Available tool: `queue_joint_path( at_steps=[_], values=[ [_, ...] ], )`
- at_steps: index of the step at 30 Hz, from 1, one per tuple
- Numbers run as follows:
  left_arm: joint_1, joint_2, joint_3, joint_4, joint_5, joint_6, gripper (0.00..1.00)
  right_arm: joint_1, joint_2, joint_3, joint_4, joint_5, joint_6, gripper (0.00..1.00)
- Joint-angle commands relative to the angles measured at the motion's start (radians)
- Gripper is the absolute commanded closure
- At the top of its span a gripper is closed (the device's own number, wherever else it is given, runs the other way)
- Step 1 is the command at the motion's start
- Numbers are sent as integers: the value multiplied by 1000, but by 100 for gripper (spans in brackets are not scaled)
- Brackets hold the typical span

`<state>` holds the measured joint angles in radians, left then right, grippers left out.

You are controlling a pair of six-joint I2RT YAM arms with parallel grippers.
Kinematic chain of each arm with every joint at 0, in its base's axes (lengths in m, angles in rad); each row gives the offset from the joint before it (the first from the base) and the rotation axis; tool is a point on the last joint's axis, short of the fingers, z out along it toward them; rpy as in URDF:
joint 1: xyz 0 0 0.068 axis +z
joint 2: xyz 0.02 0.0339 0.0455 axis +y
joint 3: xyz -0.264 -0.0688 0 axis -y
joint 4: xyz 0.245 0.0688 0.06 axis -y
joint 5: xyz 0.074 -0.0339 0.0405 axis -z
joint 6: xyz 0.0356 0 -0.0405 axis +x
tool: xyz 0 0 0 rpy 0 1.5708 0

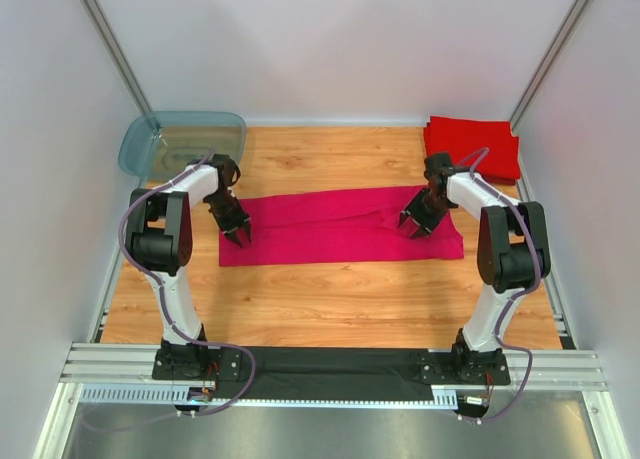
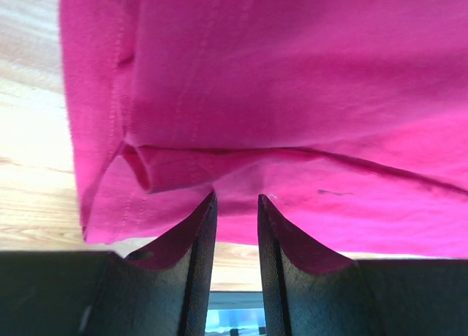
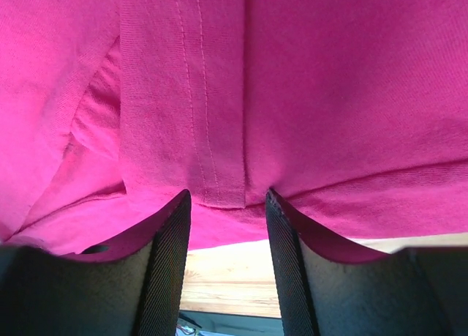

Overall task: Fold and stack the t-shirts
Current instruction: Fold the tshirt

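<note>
Shirt status: the magenta-pink t-shirt [image 1: 335,227] is lying flat on the counter [image 1: 330,304] as a long folded strip, running left to right between the two arms. The left pincer [image 1: 241,238] is sitting over the strip's left end, at the near corner. The right pincer [image 1: 412,229] is sitting over the right end, just inside the near edge.

Left wrist view: the left pincer [image 2: 236,197] is pointing at the cloth right by its near hem. Jaws are standing slightly apart with a narrow gap. Flat cloth is showing through that gap and nothing is being clamped. A small fold is bunching up just left of the tips.

Right wrist view: the right pincer [image 3: 227,195] is holding its jaws spread wider than the left one's. They are straddling a stitched hem band that is running toward the camera. The cloth is lying flat there and is not being pinched. Can't tell whether either pincer's tips are actually touching the fabric.

The red t-shirts [image 1: 472,147] are sitting as a folded stack in the far right corner. The blue-grey tub [image 1: 140,151] is sitting in the far left corner, apart from the strip.
</note>
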<state>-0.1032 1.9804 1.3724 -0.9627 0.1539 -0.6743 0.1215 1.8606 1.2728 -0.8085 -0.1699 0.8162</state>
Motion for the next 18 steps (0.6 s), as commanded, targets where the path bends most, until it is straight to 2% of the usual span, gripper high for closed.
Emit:
queue_joint_path(
  at_steps=[1,3,7,10,13,18],
  values=[
    [2,-11,-13,-27,-33,10,64,10,-29,-6,34,23,26,55],
    [2,-11,-18,-33,-42,12,64,10,-21,2,42,20,28,58],
    [2,-17,-30,-41,-59,15,64,12,-9,45,57,-11,12,81],
    [2,-26,-47,-34,-65,12,64,23,3,88,37,-8,-8,93],
    [2,-31,-50,-37,-67,9,64,29,8,102,42,-20,-5,99],
    [2,-28,-42,-59,-102,4,64,35,44,155,46,-42,-9,100]
  ],
)
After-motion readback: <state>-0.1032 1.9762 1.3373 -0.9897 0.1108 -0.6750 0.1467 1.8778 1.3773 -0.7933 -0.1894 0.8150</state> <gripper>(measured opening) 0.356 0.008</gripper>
